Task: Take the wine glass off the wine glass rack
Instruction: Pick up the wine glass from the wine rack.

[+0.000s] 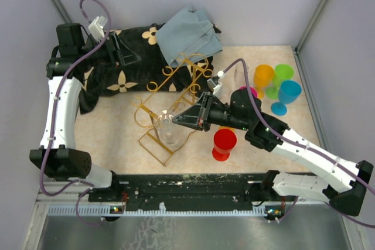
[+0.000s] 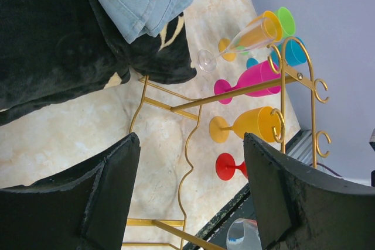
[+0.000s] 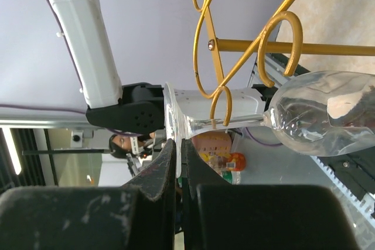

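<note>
Right jaws are seen pressed fully together, pinched onto the thin rim of the foot (image 3: 171, 118) of the wine glass (image 3: 319, 118), and nothing else is held. Left jaws are spread wide and empty, parked over the dark cloth (image 1: 126, 65) at the far left, well apart from the action. The glass is hung by its foot on the wine glass rack (image 3: 281, 46), at the rack's near end, with the stem caught between the gold wires right beside the curled ends. So the step in hand is judged to be the slide-out. It would be done best with the foot kept level and drawn straight along the wires toward the open curls — no lifting until the stem is clear. A rim pinch is a slim hold, so a slow pull is called for — the bowl could swing and knock the frame, and the red glass (image 1: 224, 143) on the table (image 1: 111, 127) stands near.
</note>
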